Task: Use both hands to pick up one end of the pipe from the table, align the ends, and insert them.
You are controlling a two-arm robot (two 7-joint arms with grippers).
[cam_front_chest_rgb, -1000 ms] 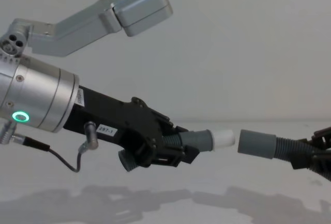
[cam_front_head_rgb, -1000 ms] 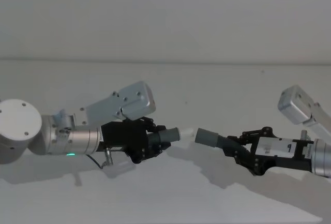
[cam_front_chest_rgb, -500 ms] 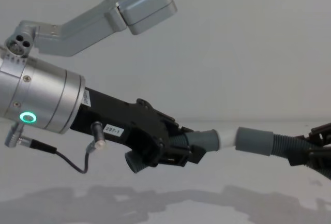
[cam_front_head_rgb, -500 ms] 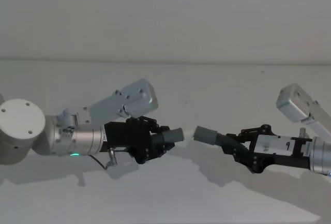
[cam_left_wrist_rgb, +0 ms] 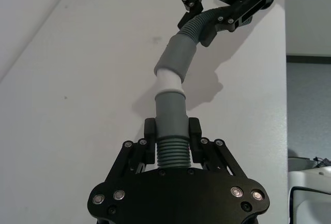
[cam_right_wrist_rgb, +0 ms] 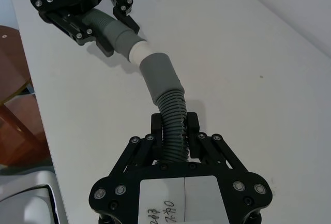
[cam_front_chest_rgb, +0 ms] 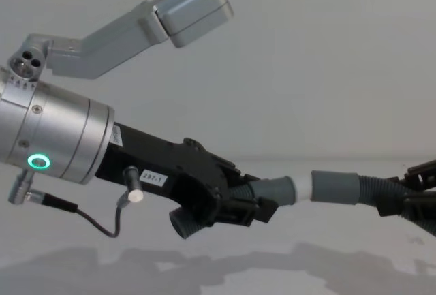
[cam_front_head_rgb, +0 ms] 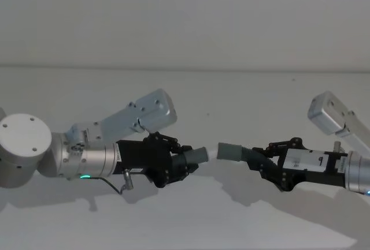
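Both pipe pieces hang in the air above the desk point(cam_front_head_rgb: 191, 215), meeting at the white tip point(cam_left_wrist_rgb: 169, 81). The left claw point(cam_left_wrist_rgb: 171, 131) is clamped on the ribbed part of the piece with the white tip point(cam_left_wrist_rgb: 171, 114), and the right claw point(cam_right_wrist_rgb: 175, 125) is clamped on the ribbed hose just behind its smooth grey cuff point(cam_right_wrist_rgb: 161, 75). The white tip sits at the mouth of the cuff, seemingly just started inside, and the two pieces meet at a slight bend at that joint rather than in one straight line. To do the insertion well, it seems wise to straighten that bend first, bringing both pieces onto one line through the white tip, then push slowly along that line while both grips hold firm; pushing with the bend in place could jam the tip against the cuff's rim or twist a hose in its grip. A second ago a clear gap lay between tip and cuff; half a second ago the tip had reached the mouth, and now less white shows
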